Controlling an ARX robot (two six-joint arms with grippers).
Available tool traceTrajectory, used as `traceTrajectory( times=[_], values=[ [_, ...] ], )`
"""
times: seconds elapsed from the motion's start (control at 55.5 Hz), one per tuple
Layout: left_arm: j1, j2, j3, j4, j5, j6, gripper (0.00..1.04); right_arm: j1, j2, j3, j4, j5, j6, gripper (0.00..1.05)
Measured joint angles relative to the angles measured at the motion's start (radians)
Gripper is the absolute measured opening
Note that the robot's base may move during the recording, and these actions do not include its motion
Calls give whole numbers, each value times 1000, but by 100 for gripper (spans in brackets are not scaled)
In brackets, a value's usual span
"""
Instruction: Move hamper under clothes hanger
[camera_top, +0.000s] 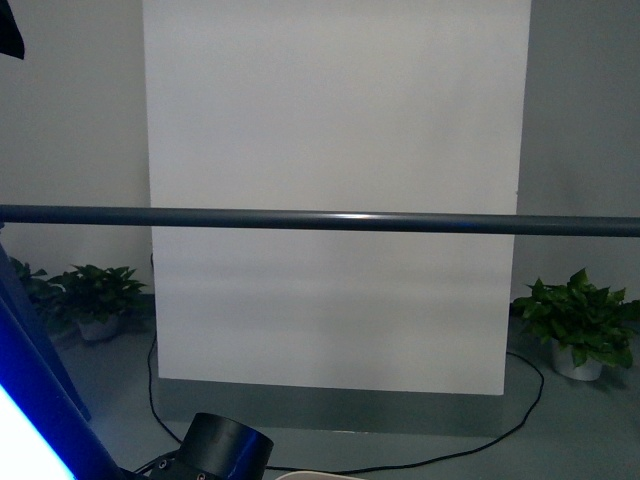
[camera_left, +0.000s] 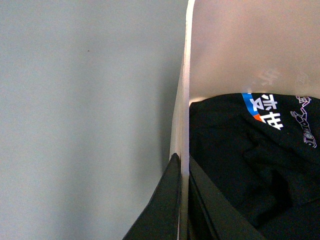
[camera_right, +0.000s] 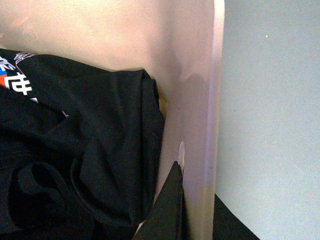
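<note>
My left end effector was clamped on one wall of the hamper, with one dark finger outside and the other inside. My right end effector gripped another wall of it the same way, straddling the rim. A crumpled black T-shirt with white and blue print lay inside the hamper, against its walls. Grey floor showed beyond the rim. In the front view the clothes hanger stretched its horizontal bar across a white panel, and potted plants stood on the floor at either side.
</note>
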Motion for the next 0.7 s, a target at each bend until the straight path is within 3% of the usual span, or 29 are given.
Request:
traceTrajectory(
  times=[0.702],
  values=[
    [-9, 0, -1, 0, 10, 0, 4, -8, 0, 0, 0, 13, 1, 3]
  ],
)
